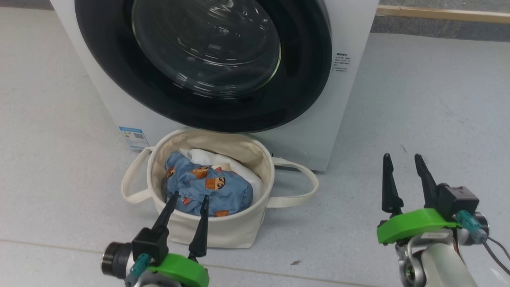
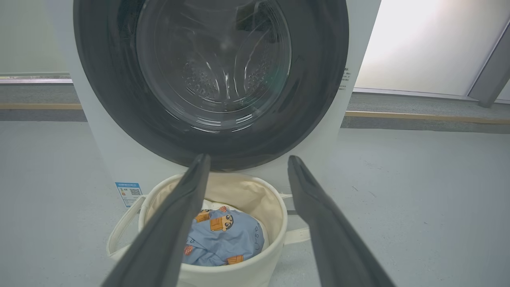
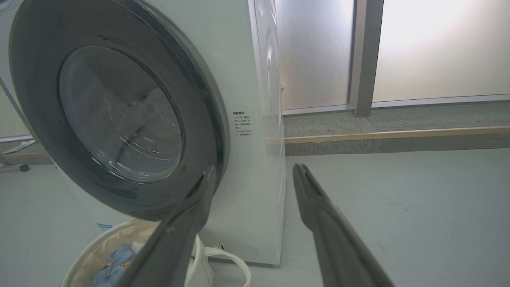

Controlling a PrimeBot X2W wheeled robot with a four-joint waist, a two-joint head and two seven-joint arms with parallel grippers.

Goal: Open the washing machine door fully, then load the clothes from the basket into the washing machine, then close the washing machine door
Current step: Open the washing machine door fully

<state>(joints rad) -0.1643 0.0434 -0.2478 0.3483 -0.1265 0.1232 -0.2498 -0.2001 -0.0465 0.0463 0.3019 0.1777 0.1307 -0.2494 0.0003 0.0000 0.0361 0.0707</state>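
Head view. Left gripper (image 1: pixel 191 195): fingers moderately apart, nothing held, tips over near rim of basket (image 1: pixel 223 233). Just past those tips, inside basket: clothes (image 1: pixel 211 187), blue w/ orange-brown cartoon figures, bunched on a white bundle (image 1: pixel 227 161). Right gripper (image 1: pixel 402 156): fingers parted about the same, empty, over bare floor (image 1: pixel 430 99), well to right of basket. Beyond both finger pairs: washing machine (image 1: pixel 354 99), w/ washing machine door (image 1: pixel 205 52) apparently shut, flush to front. Basket right up against machine front, directly under door; touching or not, can't tell.

Left wrist view. Btwn the two fingers, low: clothes; above them basket's far rim; at tip height, door's lower black ring. Steel drum (image 2: pixel 199 79) dim thru glass. Blue sticker (image 2: pixel 128 194) off to left of left finger.

Right wrist view. Door up and left of fingers; left fingertip overlapping ring's lower right edge in pic, contact or not, can't tell. White side of machine btwn fingers. Bit of basket & blue cloth by base of left finger. No handle made out.

Handling, by judgement. Door: prob. rigid, fairly heavy, latch needing a firm pull; glossy ring slippery, so better to hook a finger behind ring's edge opposite hinge (hinge side unclear) than to pinch the face. Glass bowl: no knocks. Clothes: soft, light, limp; best pinched deep on a raised fold atop heap, w/ trailing ends expected. White bundle to be left. Basket: light canvas, liable to drag or tip if cloth snags.
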